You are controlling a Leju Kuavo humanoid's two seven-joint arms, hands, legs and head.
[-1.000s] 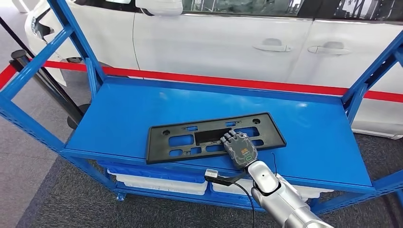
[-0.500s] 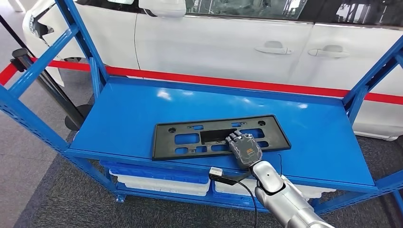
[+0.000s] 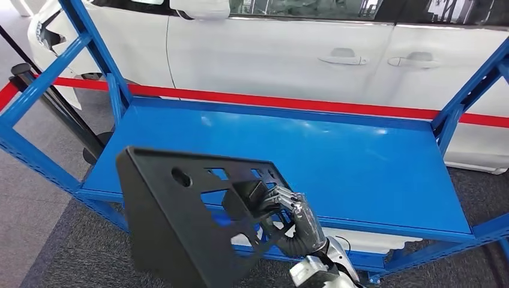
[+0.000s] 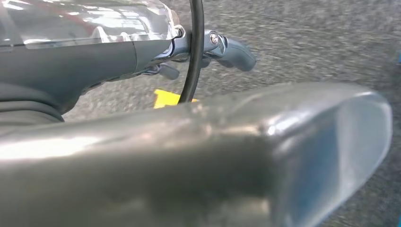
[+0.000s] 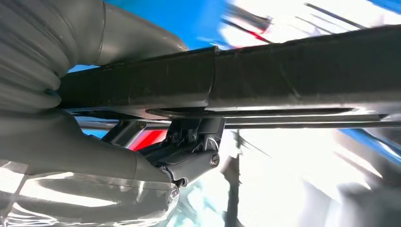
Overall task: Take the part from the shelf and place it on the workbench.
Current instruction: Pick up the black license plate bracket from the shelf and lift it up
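part [image 3: 180, 222]: black flat plate with cut-outs, lifted clear of the shelf and tilted up on edge, at 7 o'clock in the head view, in front of the shelf's front rail; in the right wrist view it is a dark bar [image 5: 283, 71] running across above the fingers.
right hand [image 3: 297, 222]: at 6 o'clock in the head view, fingers wrapped through a cut-out of the part and clenched on its edge, grasping it; the thumb [image 5: 71, 146] sits above the plate in the right wrist view.
left hand [image 4: 227, 47]: seen blurred in the left wrist view over grey floor, fingers look open with nothing in them, though I cannot tell for sure.
shelf [image 3: 336, 162]: blue steel deck with blue uprights, at the centre of the head view.
bins [image 3: 372, 243]: white, under the deck at 5 o'clock.
car [image 3: 288, 54]: white, doors at 12 o'clock, behind the shelf.
tape [image 3: 288, 102]: red band between the shelf and the car.
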